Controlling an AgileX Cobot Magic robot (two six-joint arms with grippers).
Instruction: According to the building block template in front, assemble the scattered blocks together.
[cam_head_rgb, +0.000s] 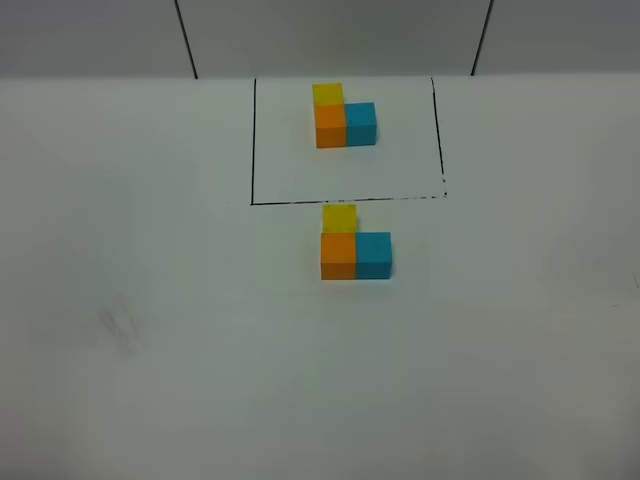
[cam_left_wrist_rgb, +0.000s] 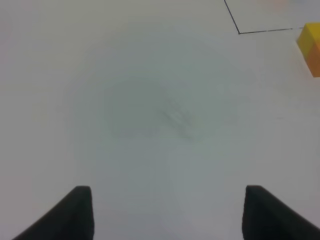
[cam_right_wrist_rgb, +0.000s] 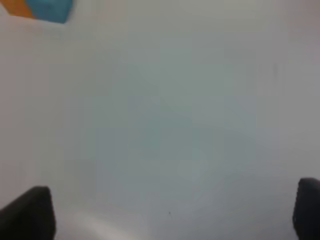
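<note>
While both my grippers, left (cam_left_wrist_rgb: 167, 212) and right (cam_right_wrist_rgb: 172, 212), hang open and empty, three matte cubes, yellow, orange, blue (cam_head_rgb: 356, 245), sit joined just outside the black-framed template cluster (cam_head_rgb: 344, 117). Judging by the wrist views, neither arm is clearly nearer.

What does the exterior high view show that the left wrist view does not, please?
Only the exterior high view shows the framed building block template and the blue cube of the scattered blocks, joined in the same L. Only the left wrist view shows the left gripper, its jaws apart and empty. Both show the yellow cube behind the orange cube and the black frame line.
</note>
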